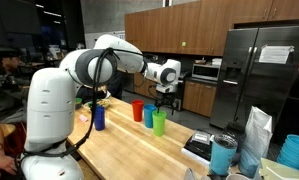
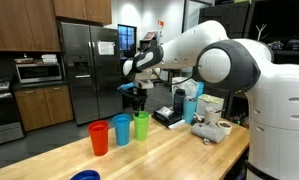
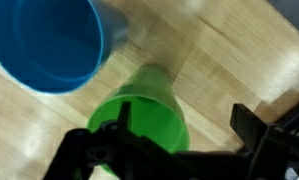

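Nearest the wrist camera, the gripper [image 3: 174, 145] has its two dark fingers spread wide apart and clamps nothing. Directly under it stands one green cup [image 3: 149, 105]: bright plastic, tapered, upright on the wooden table [image 3: 239, 50]. Just beside it is one light-blue cup [image 3: 49, 40]. In an exterior view one red cup [image 2: 99, 138] completes a row of three. A fourth, dark-blue cup [image 1: 99, 118] stands well apart. One steel refrigerator [image 1: 259, 65] rises farthest back.

Exterior views share the cups [image 1: 149, 116] from afar; wrist view looks down closely.
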